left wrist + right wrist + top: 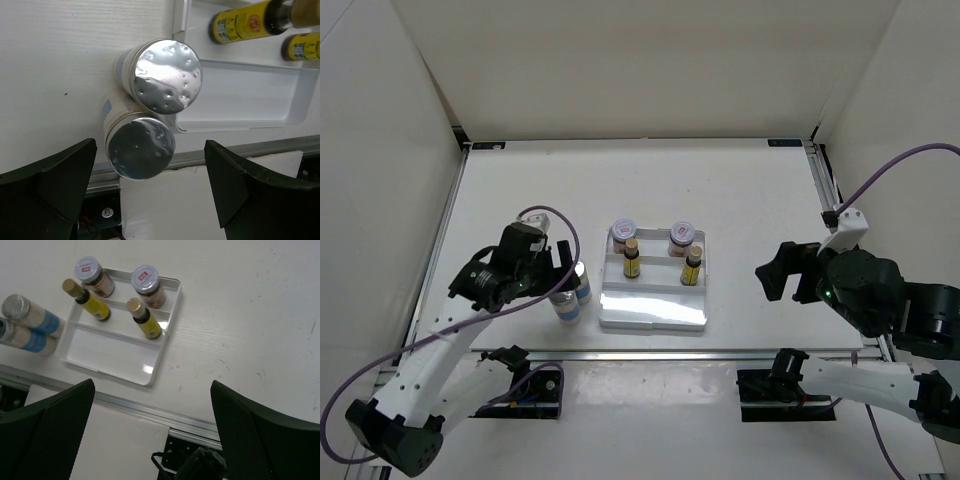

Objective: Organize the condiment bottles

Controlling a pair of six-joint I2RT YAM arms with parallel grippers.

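Note:
A white ridged tray point(653, 312) holds two brown jars with white lids point(623, 233) point(682, 236) in its far row. Two yellow bottles point(631, 259) point(693, 267) stand in its middle row. Two silver-topped white-and-blue cylinders point(167, 76) point(141, 145) stand side by side on the table, just left of the tray's near corner. My left gripper point(150, 145) hangs open above them, fingers either side of the nearer one and clear of it. My right gripper point(152, 385) is open and holds nothing, off to the tray's point(115, 347) right near the table's front edge.
A metal rail point(150, 412) runs along the table's near edge, close to the cylinders and the tray. White enclosure walls point(380, 150) stand on three sides. A purple cable point(552, 215) loops over the left wrist.

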